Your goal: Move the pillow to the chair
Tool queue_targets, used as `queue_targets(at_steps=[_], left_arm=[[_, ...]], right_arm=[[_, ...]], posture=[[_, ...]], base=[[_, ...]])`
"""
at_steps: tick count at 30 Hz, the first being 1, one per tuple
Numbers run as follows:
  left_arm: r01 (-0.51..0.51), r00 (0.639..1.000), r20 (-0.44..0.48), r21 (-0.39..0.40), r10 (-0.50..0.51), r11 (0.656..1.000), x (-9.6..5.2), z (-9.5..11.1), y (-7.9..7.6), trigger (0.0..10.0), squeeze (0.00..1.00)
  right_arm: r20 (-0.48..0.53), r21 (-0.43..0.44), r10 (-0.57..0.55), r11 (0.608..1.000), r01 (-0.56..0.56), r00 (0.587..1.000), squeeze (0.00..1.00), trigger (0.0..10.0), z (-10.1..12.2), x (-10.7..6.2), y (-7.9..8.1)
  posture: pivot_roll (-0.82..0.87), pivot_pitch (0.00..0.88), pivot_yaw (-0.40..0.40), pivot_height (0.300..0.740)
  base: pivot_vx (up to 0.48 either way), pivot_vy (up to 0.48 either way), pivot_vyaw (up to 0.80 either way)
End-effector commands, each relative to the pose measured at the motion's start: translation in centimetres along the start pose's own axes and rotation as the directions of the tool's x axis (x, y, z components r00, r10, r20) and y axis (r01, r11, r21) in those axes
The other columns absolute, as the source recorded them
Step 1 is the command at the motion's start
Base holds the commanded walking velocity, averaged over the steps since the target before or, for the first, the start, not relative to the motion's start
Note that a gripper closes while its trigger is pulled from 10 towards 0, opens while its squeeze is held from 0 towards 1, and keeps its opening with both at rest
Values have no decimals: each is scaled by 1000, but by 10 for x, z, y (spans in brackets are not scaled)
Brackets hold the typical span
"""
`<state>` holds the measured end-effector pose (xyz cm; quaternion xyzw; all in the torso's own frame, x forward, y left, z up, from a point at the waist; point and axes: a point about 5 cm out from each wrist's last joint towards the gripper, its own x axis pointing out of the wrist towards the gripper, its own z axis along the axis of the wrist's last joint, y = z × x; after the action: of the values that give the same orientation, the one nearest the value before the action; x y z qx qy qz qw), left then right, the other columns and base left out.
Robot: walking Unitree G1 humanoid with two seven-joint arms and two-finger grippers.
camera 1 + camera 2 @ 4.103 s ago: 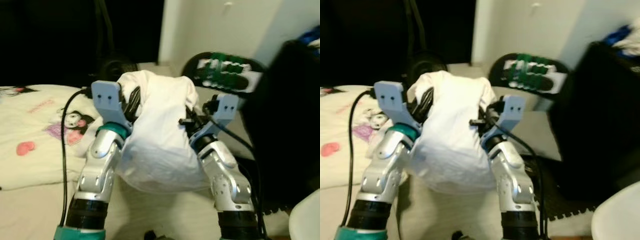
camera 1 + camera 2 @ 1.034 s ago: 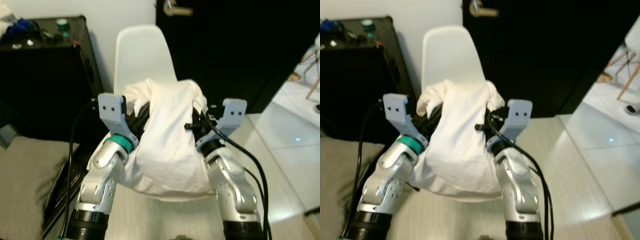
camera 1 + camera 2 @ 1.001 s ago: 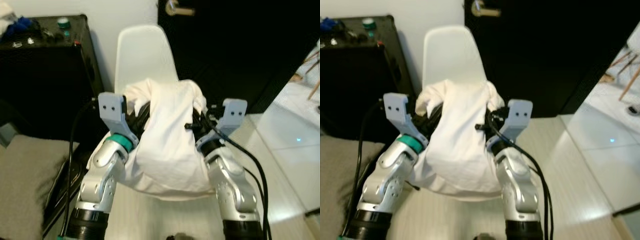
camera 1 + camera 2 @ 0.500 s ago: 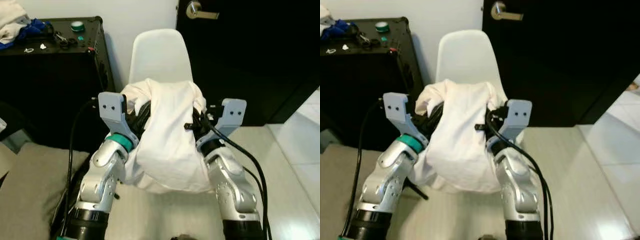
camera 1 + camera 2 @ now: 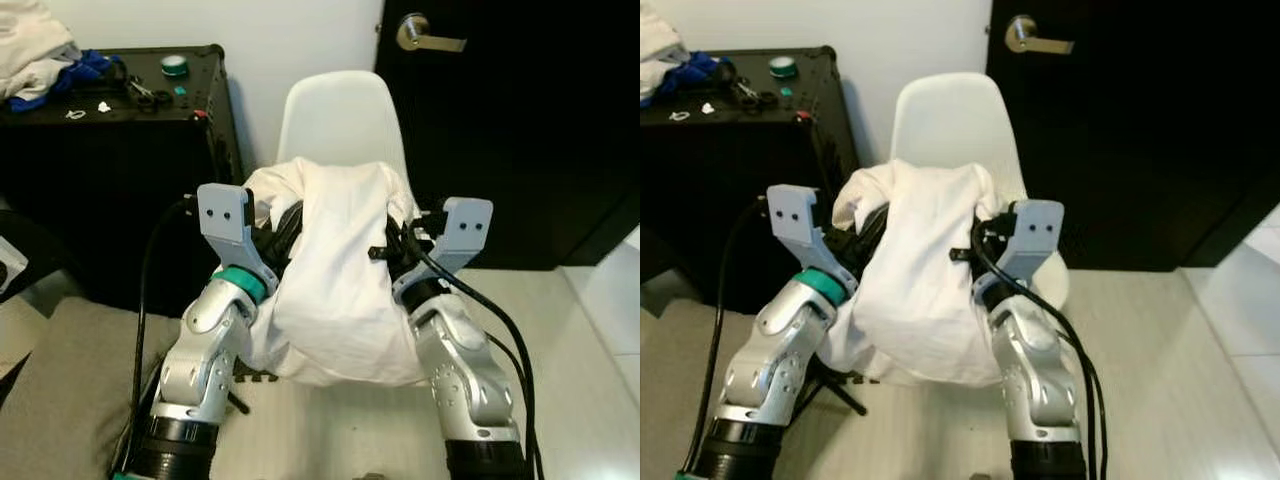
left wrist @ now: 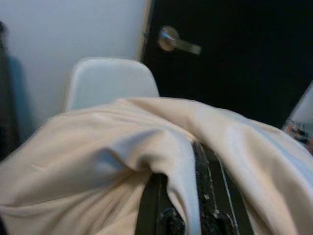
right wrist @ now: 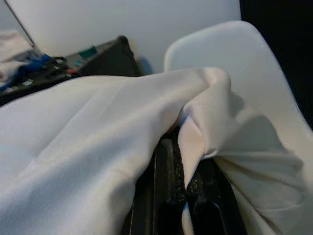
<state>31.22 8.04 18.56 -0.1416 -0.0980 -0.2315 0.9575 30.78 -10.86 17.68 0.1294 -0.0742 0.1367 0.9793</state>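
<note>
Gripping the pillow, both pincers hold it before the chair.

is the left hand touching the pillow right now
Touching. The left wrist view shows the pillow fabric pinched between the left hand's black fingers.

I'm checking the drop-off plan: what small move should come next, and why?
Probably ease both arms forward and down toward the seat. The white pillow is pinched at each side by the left gripper and right gripper, held in front of the white plastic chair, not resting on it.
</note>
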Motion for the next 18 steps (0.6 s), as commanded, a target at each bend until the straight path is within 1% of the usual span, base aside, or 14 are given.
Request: queue_targets(at_steps=[1, 5, 12, 18], left_arm=[[123, 992, 27, -4, -123, 992, 7, 5, -22, 10000, 0], [123, 992, 27, -5, -122, 992, 7, 5, -22, 10000, 0], [123, 992, 25, -5, -123, 992, 7, 5, -22, 10000, 0], [125, 992, 25, -5, -125, 992, 7, 5, -22, 10000, 0]], right_arm=[[53, -22, 130, 991, -129, 990, 0, 10000, 10, 6, 28], [47, -31, 141, 990, -140, 989, 0, 10000, 9, 6, 29], [44, -4, 150, 989, -150, 988, 0, 10000, 7, 5, 31], [43, 0, 150, 989, -150, 988, 0, 10000, 7, 5, 31]], posture=[[-9, 0, 102, 740], [-7, 0, 103, 740], [-5, 0, 106, 740], [-4, 0, 108, 740]], base=[[304, 0, 800], [304, 0, 800], [310, 0, 0], [311, 0, 0]])
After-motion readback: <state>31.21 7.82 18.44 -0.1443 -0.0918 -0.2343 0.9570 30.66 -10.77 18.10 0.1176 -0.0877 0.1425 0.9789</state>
